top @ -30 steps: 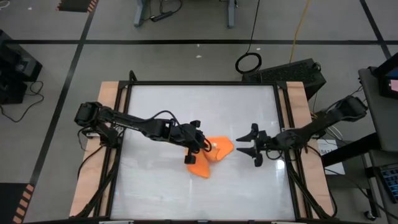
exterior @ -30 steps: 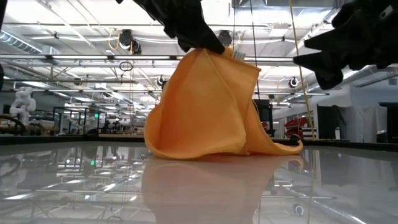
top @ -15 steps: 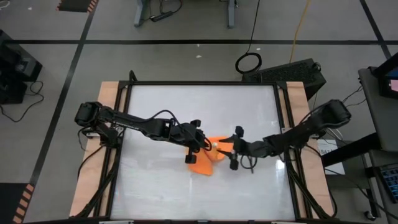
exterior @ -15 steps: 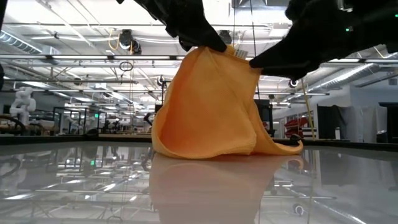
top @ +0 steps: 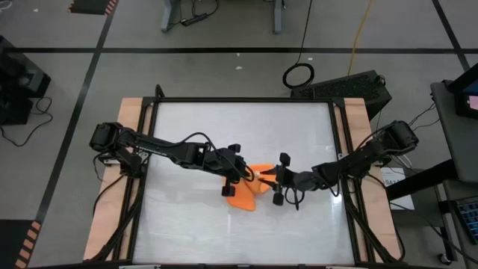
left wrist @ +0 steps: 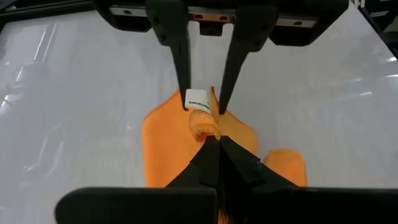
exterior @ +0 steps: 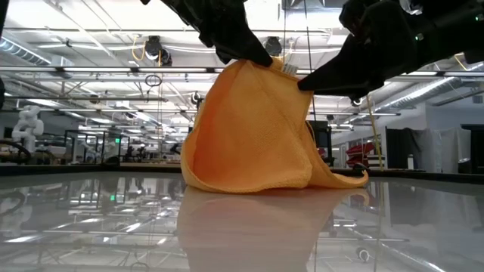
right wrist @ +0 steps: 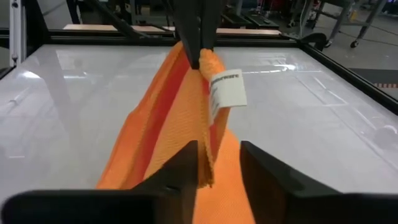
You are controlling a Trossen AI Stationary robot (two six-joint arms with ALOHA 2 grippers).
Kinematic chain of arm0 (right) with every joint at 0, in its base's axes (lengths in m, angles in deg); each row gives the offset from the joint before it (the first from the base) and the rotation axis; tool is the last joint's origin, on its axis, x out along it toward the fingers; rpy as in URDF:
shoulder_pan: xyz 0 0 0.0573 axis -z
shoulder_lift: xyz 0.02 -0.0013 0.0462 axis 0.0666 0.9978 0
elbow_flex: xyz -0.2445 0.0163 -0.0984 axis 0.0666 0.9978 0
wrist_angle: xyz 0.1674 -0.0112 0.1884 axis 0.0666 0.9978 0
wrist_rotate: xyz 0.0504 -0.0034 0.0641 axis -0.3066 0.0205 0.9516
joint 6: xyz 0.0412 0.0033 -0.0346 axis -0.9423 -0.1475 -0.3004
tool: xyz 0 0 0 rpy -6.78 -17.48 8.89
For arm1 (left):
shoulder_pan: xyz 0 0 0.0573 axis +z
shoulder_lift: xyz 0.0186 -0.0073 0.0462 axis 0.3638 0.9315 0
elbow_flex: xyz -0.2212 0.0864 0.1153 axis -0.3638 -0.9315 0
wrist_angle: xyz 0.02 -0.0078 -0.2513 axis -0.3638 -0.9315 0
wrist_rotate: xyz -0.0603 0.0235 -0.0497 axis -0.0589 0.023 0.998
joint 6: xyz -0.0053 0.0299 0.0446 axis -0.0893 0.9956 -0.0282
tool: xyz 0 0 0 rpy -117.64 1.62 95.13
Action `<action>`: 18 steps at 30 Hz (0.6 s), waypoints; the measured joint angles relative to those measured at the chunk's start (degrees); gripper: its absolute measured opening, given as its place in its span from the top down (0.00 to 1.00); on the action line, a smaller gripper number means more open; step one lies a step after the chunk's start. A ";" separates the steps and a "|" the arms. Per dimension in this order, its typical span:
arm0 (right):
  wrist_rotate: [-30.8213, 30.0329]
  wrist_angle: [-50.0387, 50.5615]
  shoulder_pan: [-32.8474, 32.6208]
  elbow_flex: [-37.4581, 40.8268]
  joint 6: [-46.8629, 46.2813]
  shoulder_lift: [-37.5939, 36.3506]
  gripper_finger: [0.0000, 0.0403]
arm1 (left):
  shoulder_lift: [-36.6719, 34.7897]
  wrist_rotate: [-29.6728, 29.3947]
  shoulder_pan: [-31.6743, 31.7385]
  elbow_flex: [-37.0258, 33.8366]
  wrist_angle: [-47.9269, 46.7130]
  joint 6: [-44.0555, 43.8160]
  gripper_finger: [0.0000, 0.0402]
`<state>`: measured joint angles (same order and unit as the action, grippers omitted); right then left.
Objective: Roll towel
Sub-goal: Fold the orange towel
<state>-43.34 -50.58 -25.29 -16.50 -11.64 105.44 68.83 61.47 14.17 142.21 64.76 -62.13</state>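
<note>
Left tool (left wrist: 212,146) pinching towel (exterior: 249,136) corner aloft | right tool (right wrist: 217,165) straddling edge

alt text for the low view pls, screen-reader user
The left hand holds the orange towel up by its top so it drapes to the glossy white table. The right hand, fingers open, reaches its upper edge.

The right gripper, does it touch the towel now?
Touching. In the right wrist view the towel edge hangs between the right gripper open fingers, against one.
</note>
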 joint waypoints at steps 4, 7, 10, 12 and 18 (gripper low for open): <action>1.39 0.48 -0.01 0.00 0.37 -0.02 0.90 | 0.00 -1.74 0.00 0.00 0.27 0.12 0.99; 2.84 1.02 -0.05 0.00 0.88 -0.35 0.98 | 0.00 -2.83 0.12 0.00 0.27 0.23 0.99; 2.96 3.84 -0.07 0.00 0.62 -2.05 0.99 | 0.00 -2.84 0.56 0.00 0.27 0.45 0.99; 2.83 6.74 -0.16 0.00 0.35 -4.01 0.99 | 0.00 -2.82 1.08 0.00 0.33 0.43 0.99; 5.72 16.78 -1.55 0.09 -0.28 -12.55 1.00 | -0.93 -2.95 2.15 0.01 1.21 0.34 0.97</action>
<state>-37.62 -33.79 -26.84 -16.41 -11.93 92.89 67.90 58.52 16.32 142.22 65.96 -61.79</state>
